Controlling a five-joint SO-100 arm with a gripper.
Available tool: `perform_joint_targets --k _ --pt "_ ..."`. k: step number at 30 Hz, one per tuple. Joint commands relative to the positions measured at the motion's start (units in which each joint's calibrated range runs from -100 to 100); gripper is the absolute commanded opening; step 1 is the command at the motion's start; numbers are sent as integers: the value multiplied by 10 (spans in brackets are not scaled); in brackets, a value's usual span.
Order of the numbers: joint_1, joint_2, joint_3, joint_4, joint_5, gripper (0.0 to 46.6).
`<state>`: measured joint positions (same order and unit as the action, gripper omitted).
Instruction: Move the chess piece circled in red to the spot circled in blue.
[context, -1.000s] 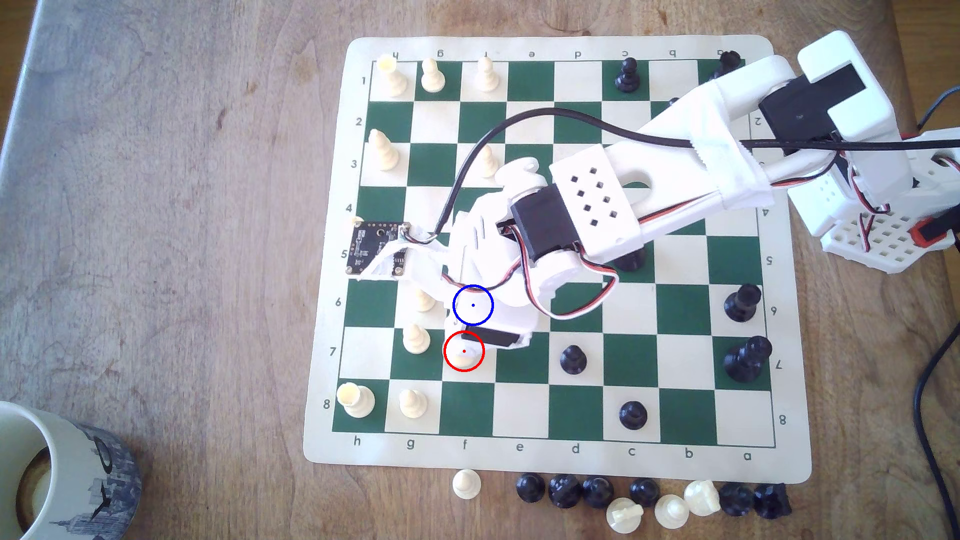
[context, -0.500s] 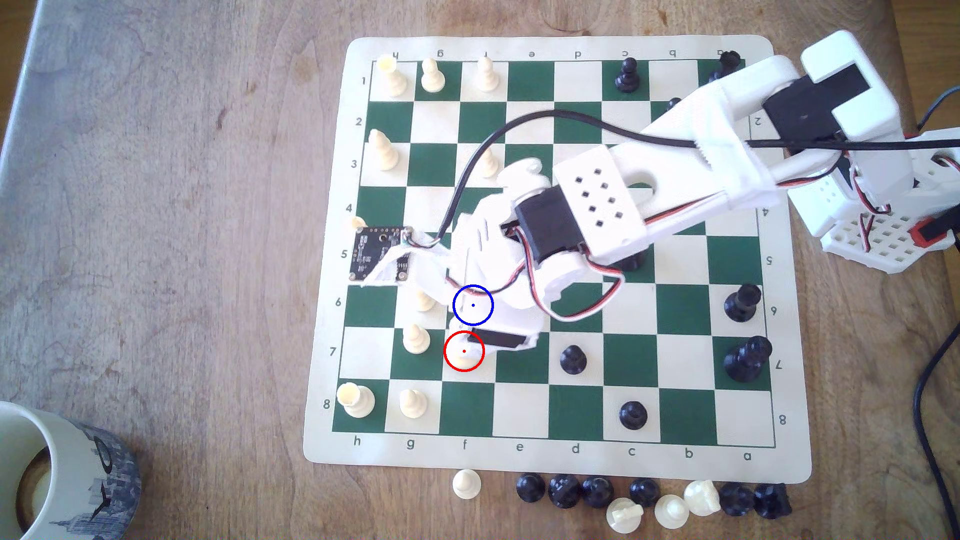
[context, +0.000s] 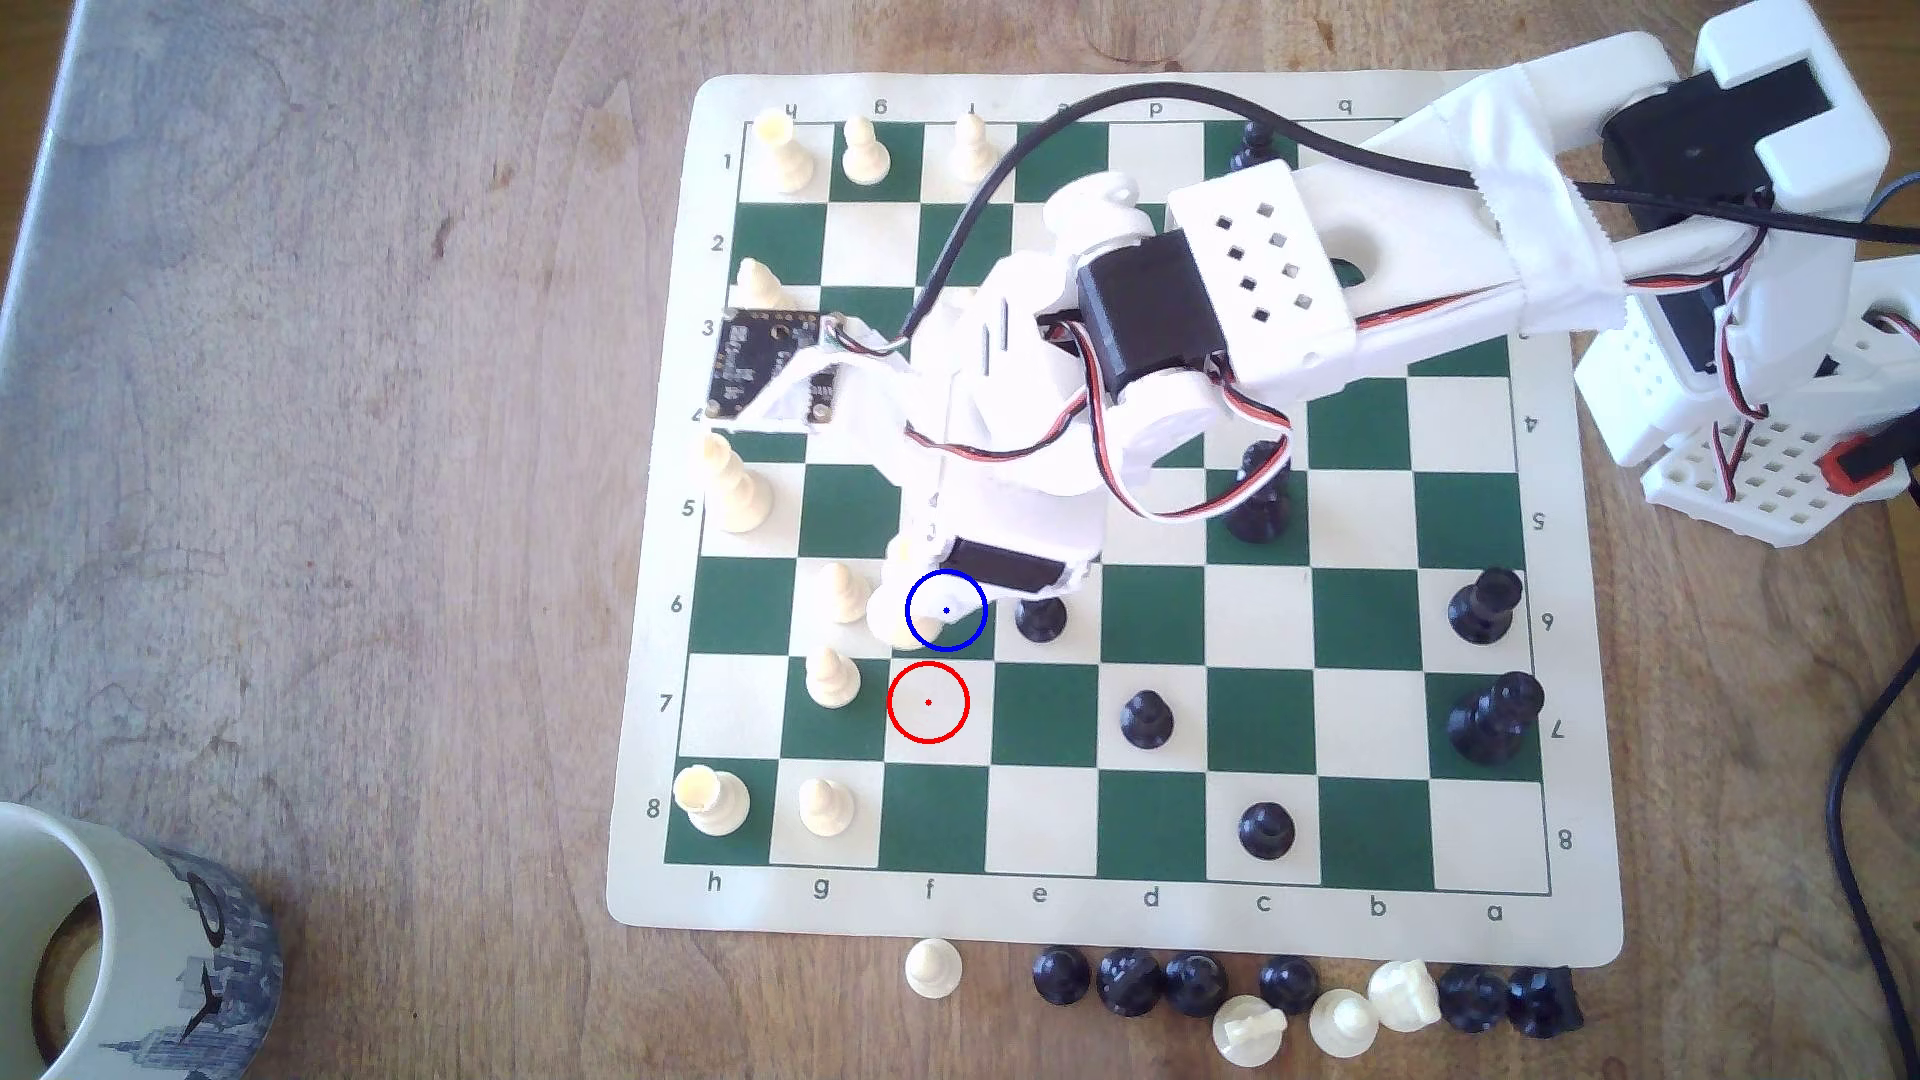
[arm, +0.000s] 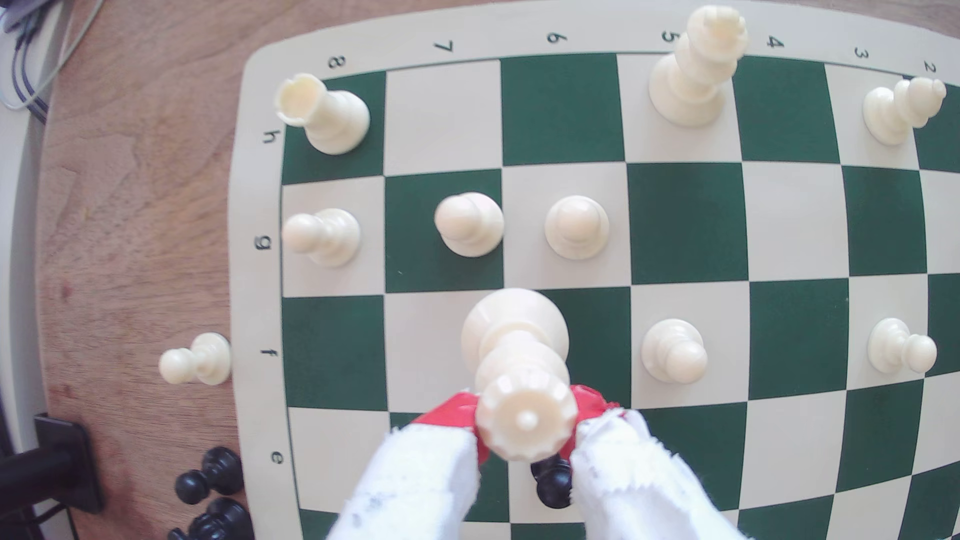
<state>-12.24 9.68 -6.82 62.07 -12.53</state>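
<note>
White-padded gripper (arm: 524, 441) clamps the crown of a cream queen (arm: 519, 363), whose base overlaps the dark green square ringed in blue (context: 961, 623), beside a black pawn (context: 1040, 619).

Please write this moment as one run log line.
phase: carrying | gripper: shut on cream queen | red-ringed square: vacated | queen: over blue-ringed square, release pending
</note>
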Motion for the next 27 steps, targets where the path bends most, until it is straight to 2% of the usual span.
perform_joint_targets --k 1,14,27 --pt "6 -57 8 -20 4 36" --pt "21 -4 16 -38 17 36" --pt "13 27 29 -38 24 39"
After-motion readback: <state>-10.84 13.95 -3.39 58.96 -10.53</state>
